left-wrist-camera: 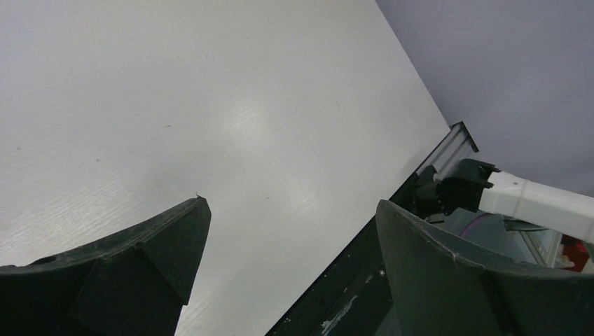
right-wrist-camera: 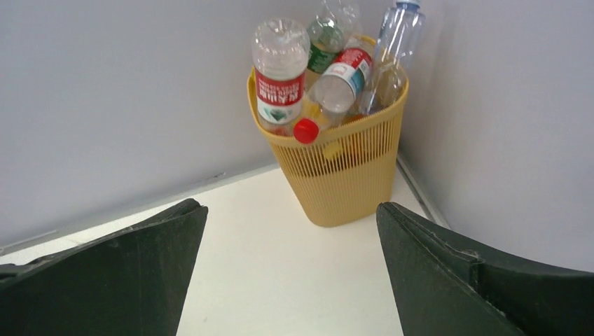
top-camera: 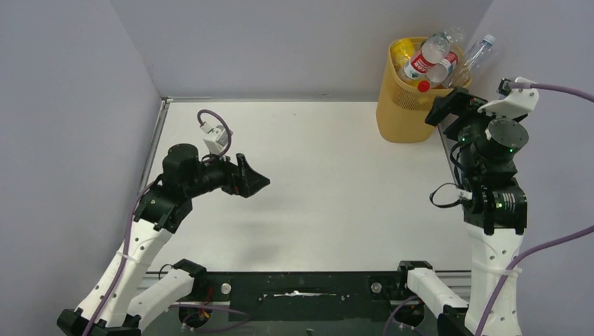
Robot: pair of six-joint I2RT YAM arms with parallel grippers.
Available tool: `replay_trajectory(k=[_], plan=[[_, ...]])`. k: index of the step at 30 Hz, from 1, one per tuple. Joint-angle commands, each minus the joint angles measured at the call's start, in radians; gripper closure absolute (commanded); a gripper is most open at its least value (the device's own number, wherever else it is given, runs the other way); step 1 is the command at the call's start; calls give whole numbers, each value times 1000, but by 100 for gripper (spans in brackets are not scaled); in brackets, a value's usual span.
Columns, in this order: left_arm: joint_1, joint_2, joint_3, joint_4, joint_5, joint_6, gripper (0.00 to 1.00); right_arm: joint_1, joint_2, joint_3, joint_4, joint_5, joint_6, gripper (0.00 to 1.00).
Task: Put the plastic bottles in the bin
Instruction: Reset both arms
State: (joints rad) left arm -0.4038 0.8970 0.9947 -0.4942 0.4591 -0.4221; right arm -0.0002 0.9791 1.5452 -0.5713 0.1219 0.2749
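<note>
Our right hand (right-wrist-camera: 291,210), fingers apart and empty, faces the tall yellow-orange perforated plastic bin (right-wrist-camera: 343,185) just ahead. The small clear plastic bottles (right-wrist-camera: 280,77) stand heaped inside, mostly upright, poking past its rim. Our left hand (top-camera: 256,180), likewise spread and empty, hangs well apart over the white bench (top-camera: 336,182).

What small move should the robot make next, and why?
Probably draw the right gripper back from the bin toward rest. Both it and the left gripper are open and empty, the plastic bottles sit piled in the bin, and no bottle shows on the table.
</note>
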Motion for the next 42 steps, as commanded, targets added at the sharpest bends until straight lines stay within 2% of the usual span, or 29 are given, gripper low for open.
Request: replay_trajectory(k=[1, 7, 12, 15, 18, 21, 25, 28, 30, 33, 37, 42], plan=[[3, -93, -27, 43, 86, -50, 10, -3, -121, -92, -62, -18, 28, 2], [3, -196, -90, 21, 60, -90, 10, -3, -254, -222, -117, -16, 57, 2], [3, -254, -196, 32, -6, -129, 10, -2, -349, -389, -100, -26, 94, 2], [3, -257, -283, 96, 4, -146, 10, -3, -390, -481, -80, -18, 108, 2], [2, -256, -369, 227, 83, -178, 10, -2, -424, -559, -66, 24, 117, 2], [2, -221, -414, 344, 68, -241, 10, -3, -447, -627, -27, 25, 110, 2], [4, -85, -457, 539, 56, -283, 10, -3, -434, -683, 28, 70, 97, 2], [23, 43, -442, 620, 20, -231, 10, -2, -389, -726, 102, 77, 95, 2], [73, 118, -426, 665, 13, -202, 10, -3, -333, -744, 145, 72, 98, 2], [222, 207, -453, 769, 54, -195, 10, -3, -268, -776, 221, 78, 106, 2], [396, 260, -491, 817, 16, -145, 10, -27, -215, -832, 335, 108, 101, 2], [451, 230, -525, 839, -170, -57, 10, -142, -172, -931, 457, 90, 102, 2]])
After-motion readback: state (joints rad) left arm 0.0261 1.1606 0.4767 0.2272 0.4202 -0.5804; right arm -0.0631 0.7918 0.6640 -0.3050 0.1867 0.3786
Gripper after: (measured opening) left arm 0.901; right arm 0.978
